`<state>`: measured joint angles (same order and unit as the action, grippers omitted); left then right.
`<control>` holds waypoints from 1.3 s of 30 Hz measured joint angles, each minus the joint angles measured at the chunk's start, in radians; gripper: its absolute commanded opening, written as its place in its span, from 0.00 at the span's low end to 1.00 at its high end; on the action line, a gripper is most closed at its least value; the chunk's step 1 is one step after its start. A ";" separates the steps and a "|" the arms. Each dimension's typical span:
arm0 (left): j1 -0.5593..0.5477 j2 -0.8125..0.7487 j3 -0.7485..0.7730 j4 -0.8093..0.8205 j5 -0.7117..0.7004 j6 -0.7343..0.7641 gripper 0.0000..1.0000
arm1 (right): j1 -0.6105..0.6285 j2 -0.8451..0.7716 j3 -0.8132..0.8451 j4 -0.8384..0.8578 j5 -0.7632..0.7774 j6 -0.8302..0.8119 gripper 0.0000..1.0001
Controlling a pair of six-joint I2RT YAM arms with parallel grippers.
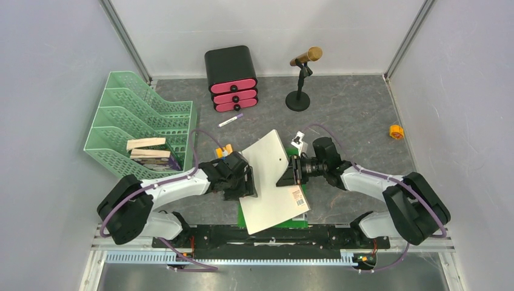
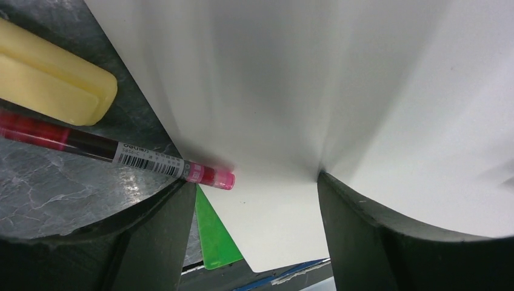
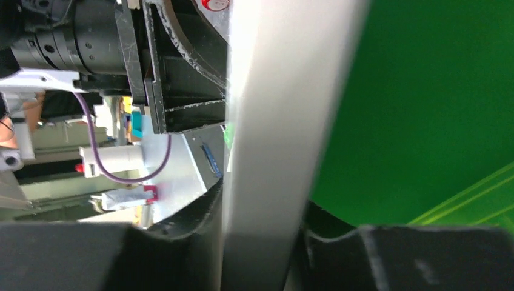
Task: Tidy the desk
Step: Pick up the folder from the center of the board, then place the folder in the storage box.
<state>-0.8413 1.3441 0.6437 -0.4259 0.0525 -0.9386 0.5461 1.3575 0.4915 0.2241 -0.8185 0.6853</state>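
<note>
Broadly, the desk (image 1: pixel 363 115) spreads beneath both sets of jaws and outward from them on every side. Between the two arms sits the white book (image 1: pixel 267 160), its long axis running from near edge to far edge, crosswise to the line joining the jaws. Part of it tilts up off the green folder (image 3: pixel 424 103) underneath. The right gripper (image 3: pixel 263 221) pinches the book's right edge, which shows edge-on between close-set fingers. The left gripper (image 2: pixel 254 200) stands wide, with the book's left corner lying unclamped between its fingers. By my judgement the right arm has the hold, so any lift turns on it. Just outside the left jaws lie a pink pen (image 2: pixel 151 160), its tip at the book's edge, and a yellow block (image 2: pixel 54 79).
</note>
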 measured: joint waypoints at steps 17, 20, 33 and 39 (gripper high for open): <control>-0.023 -0.163 0.001 0.008 -0.055 0.026 0.86 | 0.027 -0.033 0.145 -0.230 0.005 -0.109 0.00; -0.024 -0.227 0.022 0.000 -0.088 0.040 0.88 | 0.028 -0.056 0.212 -0.305 0.011 -0.174 0.00; -0.024 -0.581 0.078 -0.044 -0.203 0.112 1.00 | -0.026 -0.135 0.393 -0.485 0.106 -0.377 0.00; -0.024 -0.579 0.148 -0.074 -0.233 0.140 1.00 | -0.027 -0.136 0.394 -0.497 0.124 -0.393 0.00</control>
<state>-0.8654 0.7654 0.7918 -0.5003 -0.1810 -0.7990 0.5186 1.2217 0.8852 -0.2729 -0.6949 0.2928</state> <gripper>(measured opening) 0.993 0.301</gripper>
